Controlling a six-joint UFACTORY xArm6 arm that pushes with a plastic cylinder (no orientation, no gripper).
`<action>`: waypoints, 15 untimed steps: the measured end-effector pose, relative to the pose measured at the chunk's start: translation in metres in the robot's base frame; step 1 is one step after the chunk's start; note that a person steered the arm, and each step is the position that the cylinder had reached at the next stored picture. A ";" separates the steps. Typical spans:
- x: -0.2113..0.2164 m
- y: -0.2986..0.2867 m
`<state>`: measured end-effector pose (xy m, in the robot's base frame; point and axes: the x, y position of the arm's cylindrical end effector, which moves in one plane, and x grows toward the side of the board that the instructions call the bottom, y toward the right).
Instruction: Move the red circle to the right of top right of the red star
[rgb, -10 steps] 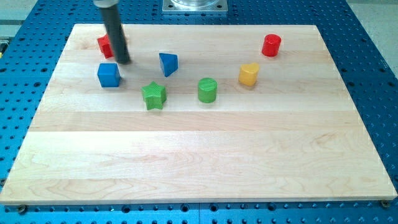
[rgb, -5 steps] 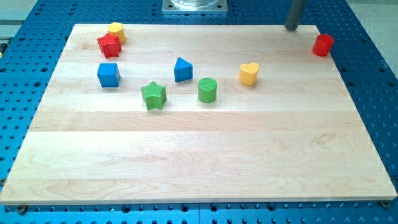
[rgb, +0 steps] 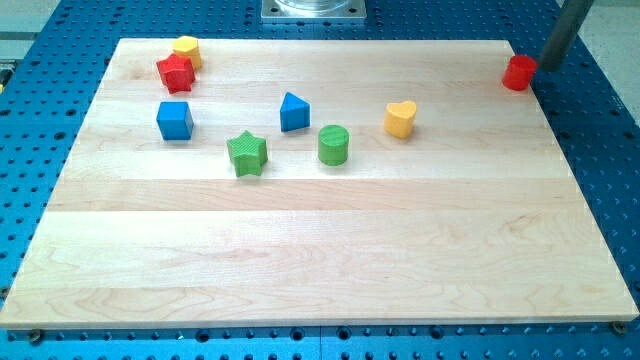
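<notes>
A: Item, red circle (rgb: 519, 72): upper right board edge; red star (rgb: 175, 72) upper left?

B: Yes. My tip (rgb: 550, 69), jawless rod, just right of it; I'd push leftward, above the yellow heart (rgb: 400, 118)

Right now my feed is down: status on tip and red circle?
My tip just right of red circle, board's right edge. Red star far left, yellow block at its top right.

text: none readable | labels: none | numbers: none
</notes>
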<state>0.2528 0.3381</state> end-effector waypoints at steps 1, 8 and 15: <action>0.001 -0.023; 0.065 -0.058; 0.012 -0.318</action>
<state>0.2644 0.0203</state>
